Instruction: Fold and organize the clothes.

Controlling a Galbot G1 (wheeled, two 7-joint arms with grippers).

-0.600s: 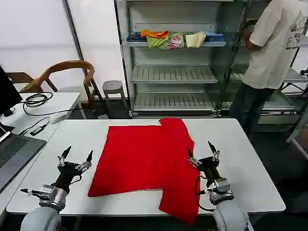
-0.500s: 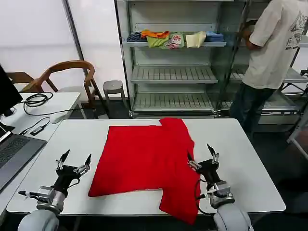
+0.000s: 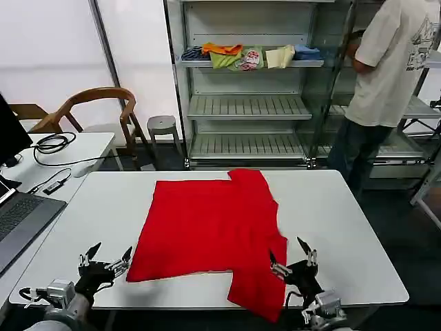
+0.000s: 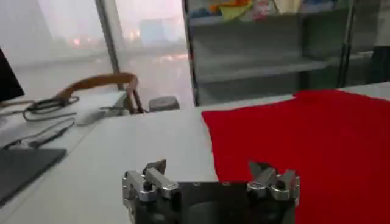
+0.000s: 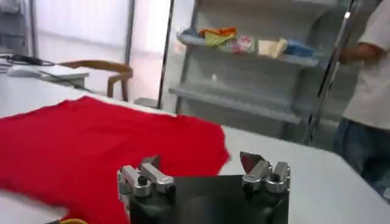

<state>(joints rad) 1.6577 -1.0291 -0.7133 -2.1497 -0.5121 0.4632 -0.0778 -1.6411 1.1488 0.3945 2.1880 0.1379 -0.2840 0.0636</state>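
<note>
The middle of the white table (image 3: 344,227) is covered by the flat red T-shirt (image 3: 207,227), with bare strips of tabletop left open on both sides and along the far edge. The left gripper (image 3: 105,256) and right gripper (image 3: 293,256), both with fingers spread, are held at the near edge. Passage beyond the far edge is closed by a shelving unit (image 3: 248,107).

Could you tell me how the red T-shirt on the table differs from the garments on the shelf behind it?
The red T-shirt is one plain red piece spread flat across the white table, its near edge hanging over the front; the shelf garments are several small multicoloured pieces, folded and lined up side by side. Both lie untouched by any gripper.
</note>
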